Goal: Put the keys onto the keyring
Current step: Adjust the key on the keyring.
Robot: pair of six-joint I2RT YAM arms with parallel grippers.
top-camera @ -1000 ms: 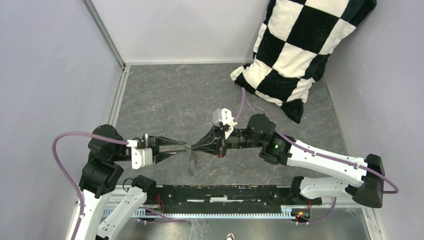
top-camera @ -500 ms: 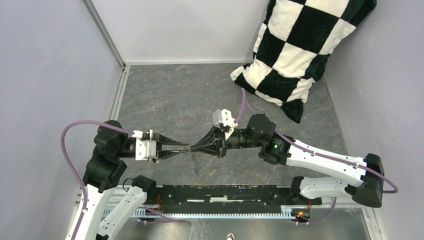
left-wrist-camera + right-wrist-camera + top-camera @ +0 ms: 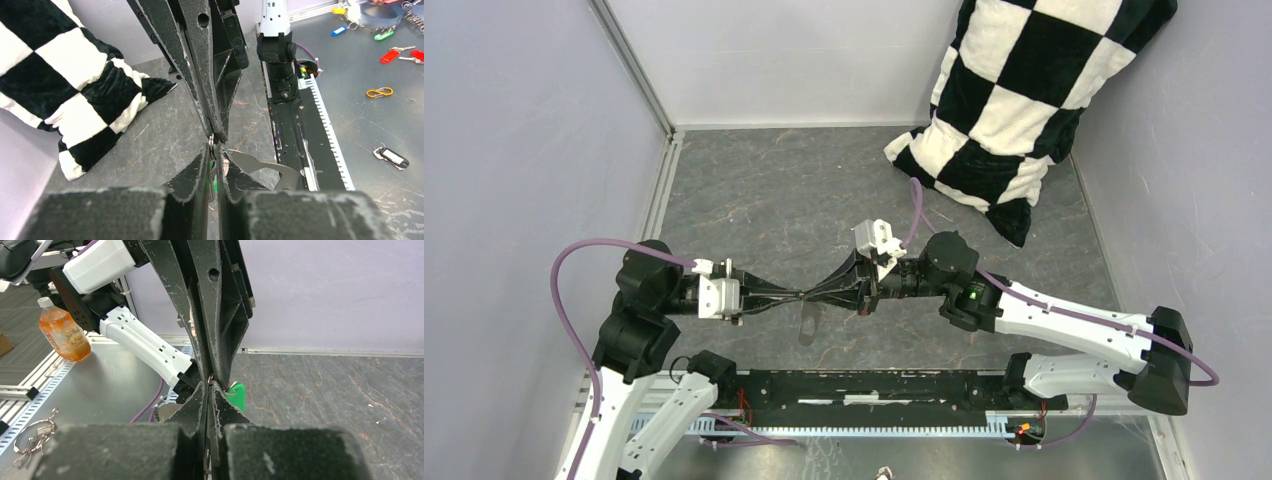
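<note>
Above the table's middle my two grippers meet tip to tip. The right gripper [image 3: 814, 295] [image 3: 210, 385] is shut on the small ring [image 3: 211, 141] of the keyring. The keyring's flat grey metal body [image 3: 807, 322] [image 3: 270, 167] hangs below the tips. A key with a green head [image 3: 238, 395] [image 3: 215, 185] hangs on that ring. My left gripper [image 3: 794, 296] [image 3: 214, 150] comes in from the left. Its fingers are pressed close at the ring, and the green key head hangs beside the tips. Other keys show here too.
A black-and-white checked pillow [image 3: 1024, 100] leans in the back right corner. Grey walls close the table on three sides. A black rail [image 3: 874, 385] runs along the near edge. Off the table lie loose key tags [image 3: 389, 56], an orange carabiner [image 3: 379, 92] and an orange bottle [image 3: 64, 335].
The left gripper has rolled at the wrist and drawn its spread fingers together at the ring. The right gripper has kept its grip and shifted only slightly.
</note>
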